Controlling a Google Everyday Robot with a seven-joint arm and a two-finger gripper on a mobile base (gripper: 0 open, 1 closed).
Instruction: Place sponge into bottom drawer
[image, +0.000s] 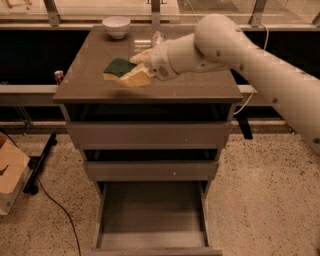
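The claw (141, 67) hangs over the left-centre of the table (200, 87), at the end of a thick white arm (260, 65) that comes in from the right edge of the view. Its pale fingers (142, 55) are closed on the sponge (122, 70), pinching it by its right end. The sponge sticks out to the left of the claw, tilted, with its dark green scrubbing layer facing up and its yellow foam showing along the near edge. A soft shadow lies on the table just below it, so the sponge seems to sit slightly off the surface rather than flat on it.

Beyond the claw and a little to its left, a small white bowl (116, 26) stands near the table's far edge, well apart from the sponge. A small clear object (159, 37) stands just behind the claw; what it is cannot be told.

Straight below the claw the cabinet front drops in three steps: the top drawer (150, 134), the middle drawer (150, 170), and the bottom drawer (150, 210), which is pulled far out toward the camera with its flat grey floor showing.

Far to the lower left of the claw, a cardboard box (10, 172) sits on the speckled floor, with a dark cable (55, 205) trailing past it. A small red can (59, 76) stands on a ledge just off the table's left edge.
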